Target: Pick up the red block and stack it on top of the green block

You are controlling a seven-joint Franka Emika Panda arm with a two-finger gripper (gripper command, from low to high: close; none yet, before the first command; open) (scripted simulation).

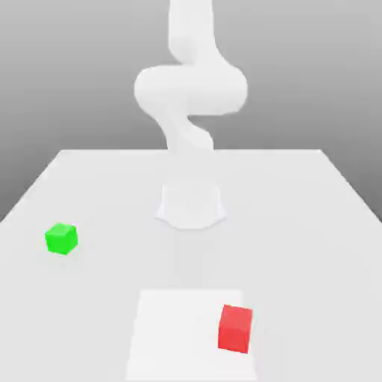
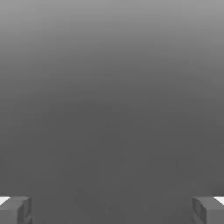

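Exterior view, lower left: small matte bright-green cube (image 1: 61,239) on the pale grey table (image 1: 313,224), untouched. Centre: white robot arm (image 1: 190,89) rising from its base, well apart from both cubes. Lower right: small matte bright-red cube (image 1: 236,328), on a lighter patch. Hand view: gripper (image 2: 112,210) jaws spread wide, nothing between them. Judged step: approach not yet begun. Next move calls for centring over the red cube, then descending.

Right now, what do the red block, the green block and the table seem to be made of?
Red block: flat, matte red faces with no gloss or grain, so plastic or painted wood; the render leaves it open. Green block: the same matte look in green. Table: plain, smooth white surface without texture; material unclear.
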